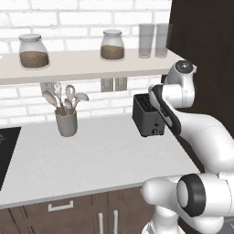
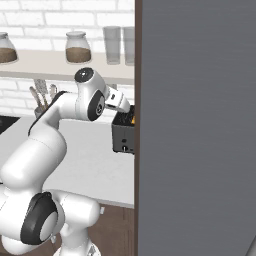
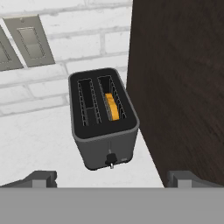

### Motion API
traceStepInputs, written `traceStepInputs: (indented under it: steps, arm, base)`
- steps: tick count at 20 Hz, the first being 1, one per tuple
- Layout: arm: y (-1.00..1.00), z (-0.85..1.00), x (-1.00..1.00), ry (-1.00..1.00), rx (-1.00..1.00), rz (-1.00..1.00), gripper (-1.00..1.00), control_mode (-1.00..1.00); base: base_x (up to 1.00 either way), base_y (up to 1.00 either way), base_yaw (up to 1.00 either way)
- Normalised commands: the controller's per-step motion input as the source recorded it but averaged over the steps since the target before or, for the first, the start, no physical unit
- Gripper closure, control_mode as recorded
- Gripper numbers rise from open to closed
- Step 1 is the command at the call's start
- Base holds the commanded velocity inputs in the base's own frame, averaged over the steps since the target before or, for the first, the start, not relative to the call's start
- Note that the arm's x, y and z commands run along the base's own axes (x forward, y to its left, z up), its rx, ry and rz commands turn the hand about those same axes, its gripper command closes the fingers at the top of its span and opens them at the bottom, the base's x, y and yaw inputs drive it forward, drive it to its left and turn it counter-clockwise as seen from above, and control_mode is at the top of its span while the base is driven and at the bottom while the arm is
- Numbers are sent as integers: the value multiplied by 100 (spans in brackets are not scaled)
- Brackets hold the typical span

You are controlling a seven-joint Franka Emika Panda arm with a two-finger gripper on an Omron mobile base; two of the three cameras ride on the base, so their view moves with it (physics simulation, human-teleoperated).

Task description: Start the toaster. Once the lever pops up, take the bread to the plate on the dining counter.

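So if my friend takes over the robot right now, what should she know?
Gripper: open, holding nothing, hanging above the toaster.
Toaster: on the worktop by the dark cabinet.
Bread: down in the slot nearer the cabinet; the other slot has none.
Done: arm brought over the toaster.
Left: wait for the pop, carry the bread to the plate.

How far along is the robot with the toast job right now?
Early. Done: the arm is at the toaster, and the bread sits in the slot nearer the dark panel. In hand: the gripper hovers in front of the toaster's knob end, jaws wide and empty. Left: waiting for the lever, lifting the bread out and carrying it to the plate.
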Motion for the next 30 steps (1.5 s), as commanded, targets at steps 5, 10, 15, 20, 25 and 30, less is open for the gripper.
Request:
traceStepInputs:
  steps: [5,10,15,20,25,30]
  arm:
    - [0,0,0,0,0,0,-100,-100]
    - [0,0,0,0,0,0,-100,-100]
    - [0,0,0,0,0,0,-100,-100]
    - [0,0,0,0,0,0,-100,-100]
    - [0,0,0,0,0,0,-100,-100]
    - [0,0,0,0,0,0,-100,-100]
  base:
    - [0,0,0]
    - [0,0,0]
    - [0,0,0]
    - [0,0,0]
    - [0,0,0]
    - [0,0,0]
